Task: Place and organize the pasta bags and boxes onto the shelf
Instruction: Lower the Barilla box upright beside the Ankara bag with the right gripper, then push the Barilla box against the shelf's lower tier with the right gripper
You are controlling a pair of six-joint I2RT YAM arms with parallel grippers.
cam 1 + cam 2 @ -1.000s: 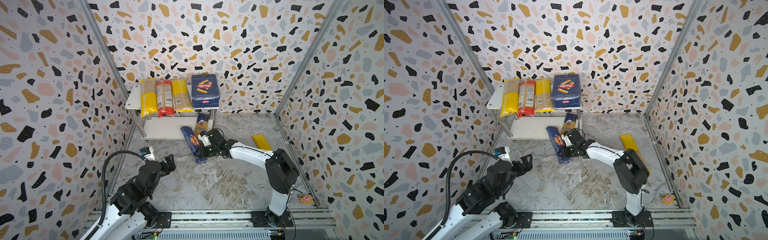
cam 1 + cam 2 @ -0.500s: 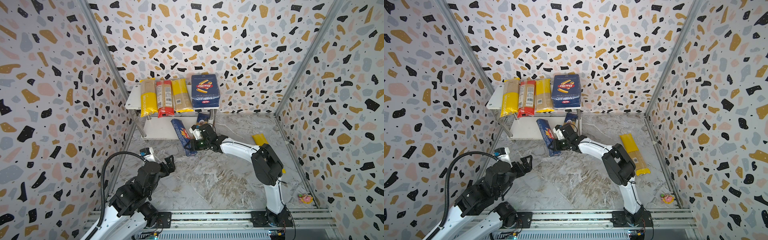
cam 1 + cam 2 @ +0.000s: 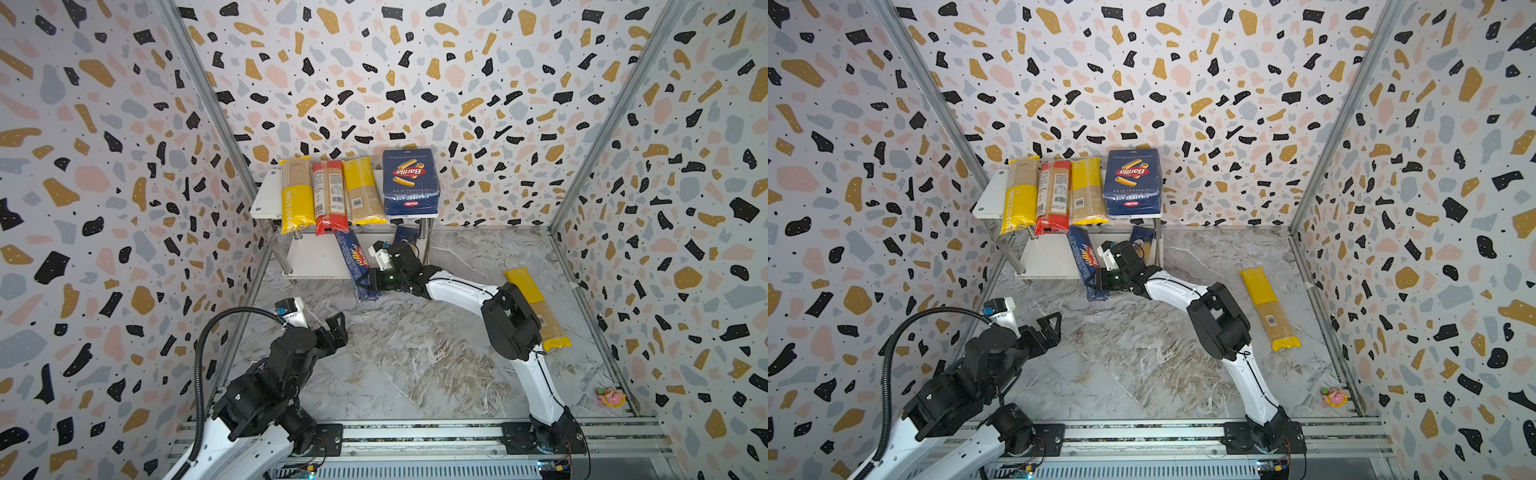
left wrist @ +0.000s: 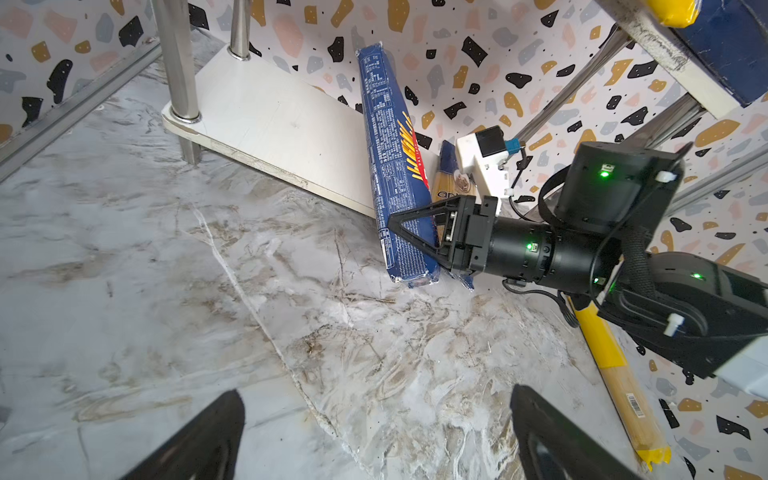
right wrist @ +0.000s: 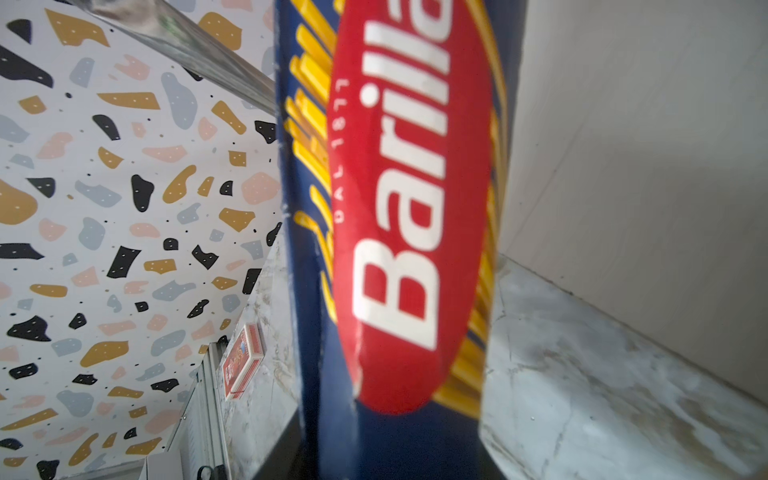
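Note:
The shelf (image 3: 264, 199) carries three bags on its top board, a yellow PASTATIME bag (image 3: 297, 195), a red-ended bag (image 3: 329, 195) and a yellow-ended bag (image 3: 362, 191), beside the wide Barilla box (image 3: 410, 183). My right gripper (image 3: 368, 284) (image 4: 415, 232) is shut on the near end of the narrow Barilla spaghetti box (image 3: 355, 262) (image 4: 395, 166) (image 5: 399, 208). The box is tilted, its far end over the lower board (image 4: 270, 120). The ankara bag (image 3: 405, 235) (image 4: 451, 178) lies just behind it. Another yellow-ended bag (image 3: 536, 307) (image 3: 1268, 309) lies on the floor at right. My left gripper (image 3: 336, 328) (image 4: 376, 436) hangs open over bare floor.
A chrome post (image 4: 176, 62) stands at the lower board's front corner. A small pink toy (image 3: 611, 397) sits in the front right corner. A small red box (image 5: 243, 359) lies by the left wall rail. Patterned walls enclose the marble floor (image 3: 415, 365).
My right arm has swung the narrow Barilla box left and toward the shelf, so its far end now reaches under the top board. The left arm has not moved.

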